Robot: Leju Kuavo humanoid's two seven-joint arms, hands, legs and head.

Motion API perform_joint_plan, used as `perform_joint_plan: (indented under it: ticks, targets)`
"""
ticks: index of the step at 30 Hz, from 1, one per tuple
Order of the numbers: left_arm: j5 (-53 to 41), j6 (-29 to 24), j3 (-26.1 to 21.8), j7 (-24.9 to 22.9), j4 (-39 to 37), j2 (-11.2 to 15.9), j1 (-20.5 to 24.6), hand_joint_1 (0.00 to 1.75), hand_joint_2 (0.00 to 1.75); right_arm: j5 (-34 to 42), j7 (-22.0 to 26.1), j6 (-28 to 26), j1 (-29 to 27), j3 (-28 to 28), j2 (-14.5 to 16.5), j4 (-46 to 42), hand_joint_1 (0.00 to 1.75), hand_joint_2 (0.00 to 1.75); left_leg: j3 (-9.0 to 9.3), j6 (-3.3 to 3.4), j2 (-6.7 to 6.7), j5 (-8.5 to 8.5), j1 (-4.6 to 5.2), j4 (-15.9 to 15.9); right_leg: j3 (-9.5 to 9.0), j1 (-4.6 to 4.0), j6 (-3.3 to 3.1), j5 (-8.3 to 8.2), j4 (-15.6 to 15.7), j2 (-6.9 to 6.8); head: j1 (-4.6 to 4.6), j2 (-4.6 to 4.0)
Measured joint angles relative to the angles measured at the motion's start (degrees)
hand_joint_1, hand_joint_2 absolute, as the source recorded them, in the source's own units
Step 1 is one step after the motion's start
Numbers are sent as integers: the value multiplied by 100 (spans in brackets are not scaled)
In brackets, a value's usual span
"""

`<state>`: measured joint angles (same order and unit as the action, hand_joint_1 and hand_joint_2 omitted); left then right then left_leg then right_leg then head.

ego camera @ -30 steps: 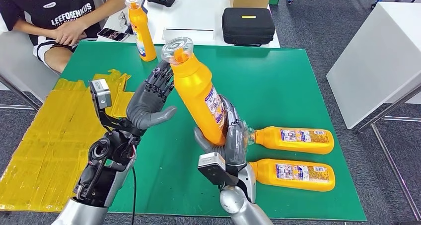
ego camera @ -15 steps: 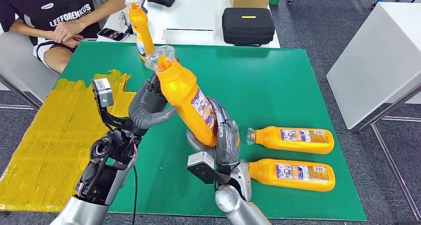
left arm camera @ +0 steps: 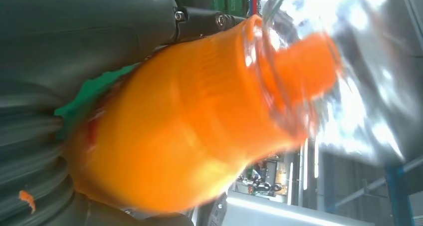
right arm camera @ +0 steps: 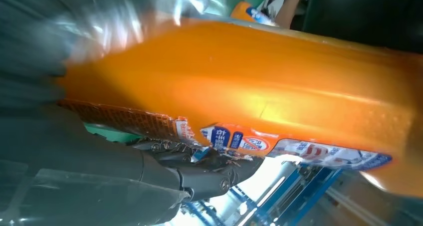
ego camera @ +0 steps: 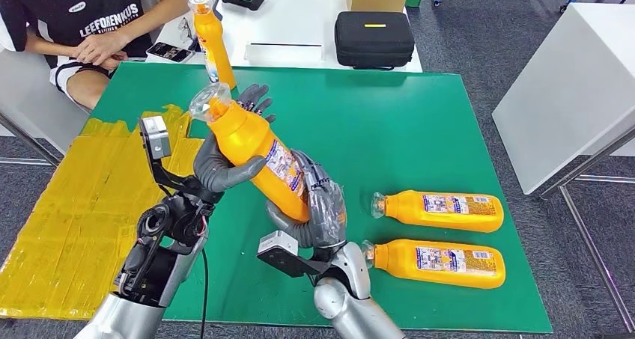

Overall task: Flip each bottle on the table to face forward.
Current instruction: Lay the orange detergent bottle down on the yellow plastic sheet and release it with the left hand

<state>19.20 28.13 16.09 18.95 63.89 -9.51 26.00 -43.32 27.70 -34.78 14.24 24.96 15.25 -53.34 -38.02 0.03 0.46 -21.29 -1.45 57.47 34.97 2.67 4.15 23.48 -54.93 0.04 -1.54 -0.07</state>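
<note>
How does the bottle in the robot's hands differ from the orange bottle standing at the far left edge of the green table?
The held bottle is off the table and tilted, cap toward the far left; the standing bottle rests upright on the green table. The held bottle is gripped low by the right hand, with the left hand around its upper body; nothing touches the standing bottle. Both are orange with a clear cap and a printed label.
</note>
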Motion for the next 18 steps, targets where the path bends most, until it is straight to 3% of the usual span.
perform_joint_plan:
  ticks: [7,11,13,18]
  targets:
    - [8,1,-11,12,-92,-1,15,6,175,-69,-72,11,74,83,40,149,175,175,0,0,0,0,0,0,0,0,0,0,0,0,1,0]
    - [9,-24,-25,15,-129,-1,15,163,175,-73,-84,19,90,90,60,206,175,175,0,0,0,0,0,0,0,0,0,0,0,0,1,0]
    - [10,-46,-28,17,-143,-1,15,175,175,-73,-89,22,100,90,65,230,175,175,0,0,0,0,0,0,0,0,0,0,0,0,1,0]
    - [22,-133,-38,33,-149,-2,10,175,175,-70,-113,48,110,108,76,262,175,175,0,0,0,0,0,0,0,0,0,0,0,0,1,0]
